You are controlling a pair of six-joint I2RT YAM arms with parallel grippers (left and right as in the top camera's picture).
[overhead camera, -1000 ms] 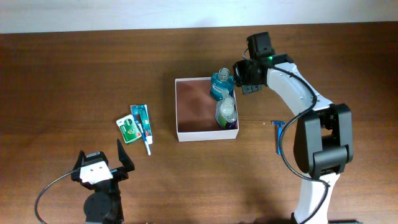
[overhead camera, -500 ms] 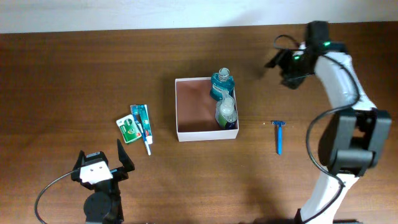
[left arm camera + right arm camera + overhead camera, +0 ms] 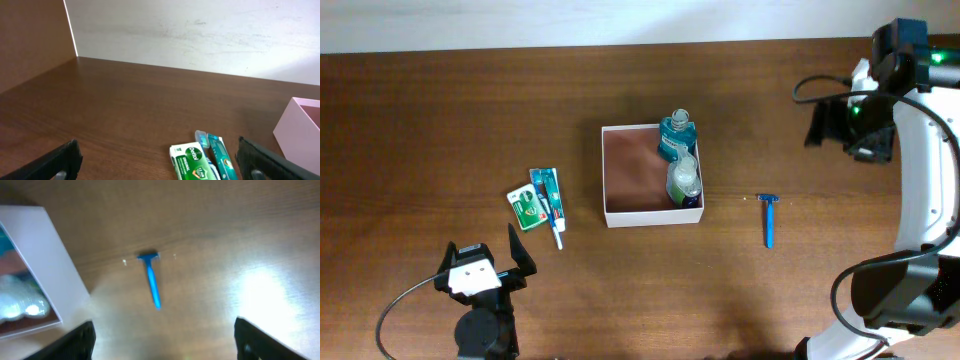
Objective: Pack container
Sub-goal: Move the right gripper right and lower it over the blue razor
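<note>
The container (image 3: 632,170), a white square box with a pinkish-brown inside, sits mid-table. A teal mouthwash bottle (image 3: 676,135) stands at its far right corner and a clear bottle (image 3: 684,181) lies against its right wall. My right gripper (image 3: 840,135) hangs open and empty over the table's far right, well away from the box. In the right wrist view its open jaws (image 3: 165,342) frame a blue razor (image 3: 152,280) beside the box wall (image 3: 45,265). My left gripper (image 3: 482,243) rests open at the front left.
A green soap box (image 3: 526,208), a toothpaste box (image 3: 547,193) and a toothbrush (image 3: 557,225) lie together left of the container, ahead of the left gripper (image 3: 160,167). The razor (image 3: 769,220) lies right of the container. A pale wall borders the table's far edge.
My right gripper has opened, left the teal bottle at the box's corner, and swung away to the right. The left arm has not moved.
</note>
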